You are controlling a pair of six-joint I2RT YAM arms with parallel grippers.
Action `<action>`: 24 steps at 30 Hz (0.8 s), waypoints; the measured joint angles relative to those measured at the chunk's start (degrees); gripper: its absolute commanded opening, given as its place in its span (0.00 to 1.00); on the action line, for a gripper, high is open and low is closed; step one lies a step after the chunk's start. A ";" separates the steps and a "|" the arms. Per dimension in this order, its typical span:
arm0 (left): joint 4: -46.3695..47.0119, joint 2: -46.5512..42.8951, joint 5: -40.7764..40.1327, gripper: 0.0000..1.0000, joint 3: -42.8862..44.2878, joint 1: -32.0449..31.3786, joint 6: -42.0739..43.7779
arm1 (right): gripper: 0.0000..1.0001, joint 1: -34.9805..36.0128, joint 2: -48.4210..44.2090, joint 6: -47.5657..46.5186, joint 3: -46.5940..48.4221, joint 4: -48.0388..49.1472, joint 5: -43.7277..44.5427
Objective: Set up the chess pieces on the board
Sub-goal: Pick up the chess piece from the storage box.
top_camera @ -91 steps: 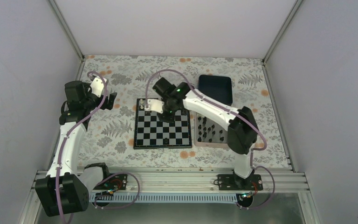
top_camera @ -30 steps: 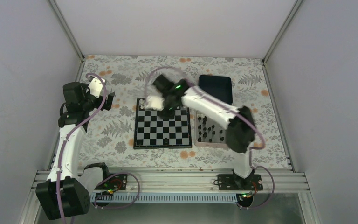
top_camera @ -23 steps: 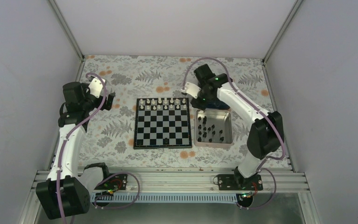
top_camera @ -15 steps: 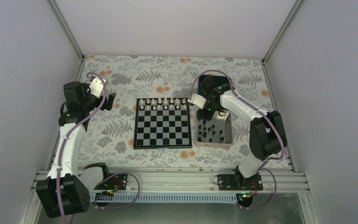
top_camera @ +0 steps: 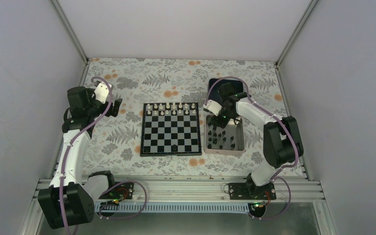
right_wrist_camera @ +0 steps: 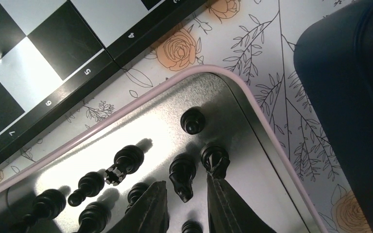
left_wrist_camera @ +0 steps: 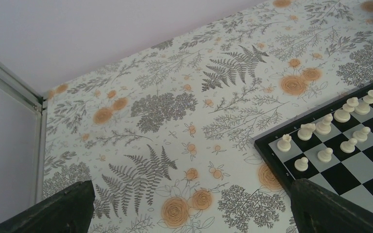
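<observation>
The board [top_camera: 170, 128] lies mid-table with white pieces [top_camera: 170, 108] on its two far rows and two black chess pieces [top_camera: 175, 147] on its near row. The other black chess pieces [top_camera: 220, 137] stand in a silver tray [top_camera: 239, 142] to the right of the board. My right gripper [top_camera: 221, 119] hangs over the tray's far end. In the right wrist view it [right_wrist_camera: 187, 187] is open, with a black knight [right_wrist_camera: 182, 175] between its fingers [right_wrist_camera: 150, 208]; I cannot tell whether they touch it. My left gripper [top_camera: 115, 104] is open and empty, left of the board; it [left_wrist_camera: 190, 187] is above the floral cloth.
A dark blue tray [top_camera: 235, 88] sits behind the silver tray, partly under my right arm; it also shows in the right wrist view [right_wrist_camera: 349, 97]. The board's corner [left_wrist_camera: 272, 145] with white pieces [left_wrist_camera: 323, 125] shows in the left wrist view. White walls enclose the table.
My right arm swung from the board's far row over to the silver tray and lowered around a black knight. The white back rows now show uncovered. The left arm barely moved.
</observation>
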 measured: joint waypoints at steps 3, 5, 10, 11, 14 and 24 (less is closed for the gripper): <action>0.02 0.00 -0.02 1.00 -0.11 0.00 0.00 | 0.25 -0.35 0.00 0.00 -0.20 0.61 -0.42; 0.07 0.00 -0.02 1.00 -0.20 0.00 0.00 | 0.26 -0.66 0.00 0.02 -0.46 1.14 -0.39; 0.20 0.00 -0.02 1.00 -0.28 0.07 -0.02 | 0.25 -1.46 0.00 0.50 -0.83 2.58 -0.07; 0.20 0.00 -0.02 1.00 -0.28 0.09 -0.02 | 0.25 -1.73 0.00 0.63 -0.83 2.75 0.02; 0.20 0.00 -0.02 1.00 -0.28 0.11 -0.02 | 0.25 -1.79 0.35 1.20 -0.83 3.17 0.09; 0.22 0.00 -0.02 1.00 -0.28 0.11 -0.02 | 0.23 -1.77 2.29 2.49 -2.54 5.27 0.07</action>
